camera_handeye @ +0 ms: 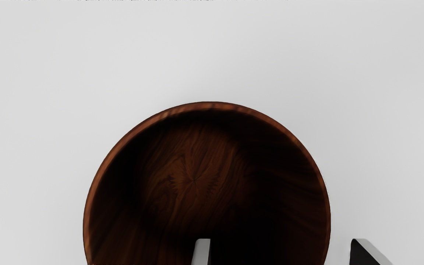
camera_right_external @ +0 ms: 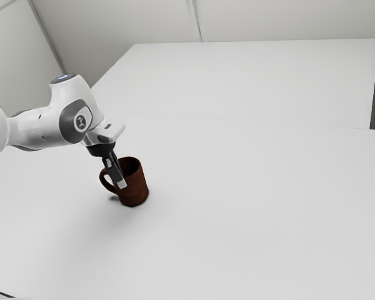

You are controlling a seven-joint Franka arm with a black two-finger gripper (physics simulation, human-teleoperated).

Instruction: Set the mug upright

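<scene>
Mug point(camera_right_external: 134, 189) stands upright on table point(camera_right_external: 250, 206), mouth up, handle point(camera_right_external: 103, 179) toward nine o'clock in the exterior view. Claw point(camera_handeye: 281, 250) open: one finger inside, one outside, wall between, not pinched. Judged purpose: straddle fits a rim grip, either coming or just released; undecided. Count: one mug, one handle, one claw, two fingers.

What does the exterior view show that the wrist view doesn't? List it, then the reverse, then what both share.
Exterior view: the white arm, the handle and outer wall of the mug, and the room's wall.
Wrist view: the mug's grained inside bottom, and the gap between its rim and the outer fingertip.
Both: the mug, its opening, the end effector and the white table.
</scene>
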